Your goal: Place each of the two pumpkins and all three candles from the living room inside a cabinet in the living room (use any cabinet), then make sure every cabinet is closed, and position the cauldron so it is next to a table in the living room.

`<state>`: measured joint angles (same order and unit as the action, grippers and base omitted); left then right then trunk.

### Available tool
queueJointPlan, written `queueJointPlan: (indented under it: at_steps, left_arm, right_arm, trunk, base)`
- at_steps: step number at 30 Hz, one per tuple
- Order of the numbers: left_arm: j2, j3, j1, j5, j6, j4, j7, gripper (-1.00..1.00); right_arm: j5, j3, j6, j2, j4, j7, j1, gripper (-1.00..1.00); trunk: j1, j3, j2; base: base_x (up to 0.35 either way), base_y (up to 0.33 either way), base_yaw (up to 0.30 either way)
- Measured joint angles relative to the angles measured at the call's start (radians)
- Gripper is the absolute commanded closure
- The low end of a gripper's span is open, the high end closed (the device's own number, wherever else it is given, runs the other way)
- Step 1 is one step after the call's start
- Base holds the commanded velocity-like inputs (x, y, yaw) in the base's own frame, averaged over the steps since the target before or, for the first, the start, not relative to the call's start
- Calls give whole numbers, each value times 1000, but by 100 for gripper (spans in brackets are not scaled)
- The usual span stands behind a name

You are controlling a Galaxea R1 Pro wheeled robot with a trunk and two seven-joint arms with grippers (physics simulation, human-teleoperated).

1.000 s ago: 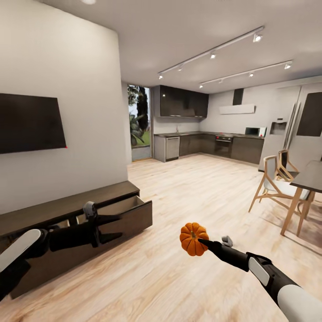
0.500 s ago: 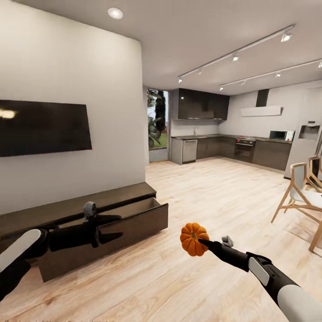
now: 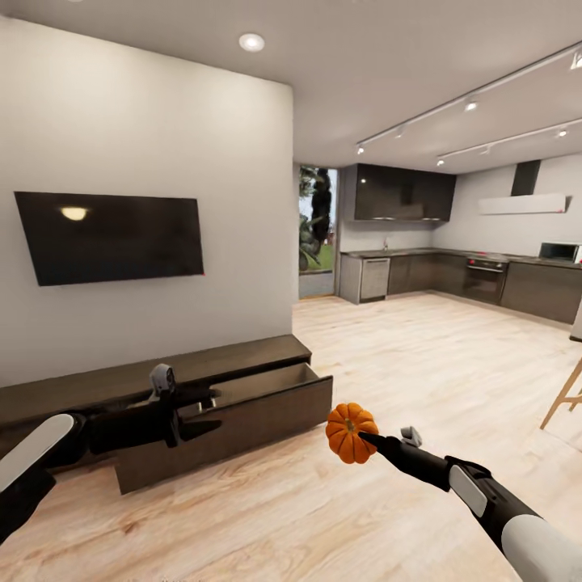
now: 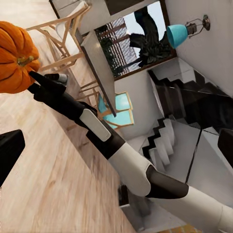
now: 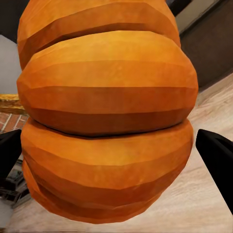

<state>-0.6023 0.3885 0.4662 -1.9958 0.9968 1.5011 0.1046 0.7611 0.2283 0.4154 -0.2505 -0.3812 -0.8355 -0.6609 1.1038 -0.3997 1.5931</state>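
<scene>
pumpkin (image 3: 350, 432) clenched in right gripper (image 3: 365, 439) above floor, left gripper (image 3: 212, 410) released before cabinet's (image 3: 242, 412) pulled-out drawer.

L tool (image 3: 212, 412) open, R tool (image 3: 364, 437) clamped shut

A home: wall television (image 3: 113, 237), open kitchen (image 3: 453, 271).

No readable text anywhere. Wall TV (image 3: 113, 237) screen dark, just lamp glare, no logo legible. Kitchen appliances too far, too small for brand marks. Pumpkin (image 3: 350, 432) plain, no label. Cabinet (image 3: 242, 396) fronts bare.
</scene>
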Motion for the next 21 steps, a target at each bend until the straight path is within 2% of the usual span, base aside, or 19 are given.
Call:
queueJointPlan:
  at_steps: [15, 21]
  left_arm:
    - [0, 0, 0, 0, 0, -1, 0, -100]
    - [0, 0, 0, 0, 0, -1, 1, -100]
  right_arm:
    - [0, 0, 0, 0, 2, 0, 0, 100]
    - [-1, 0, 0, 0, 2, 21, 0, 100]
  trunk:
    - [-58, 59, -105]
    - [-81, 83, -147]
  base:
    - [0, 0, 264]
    - [0, 0, 264]
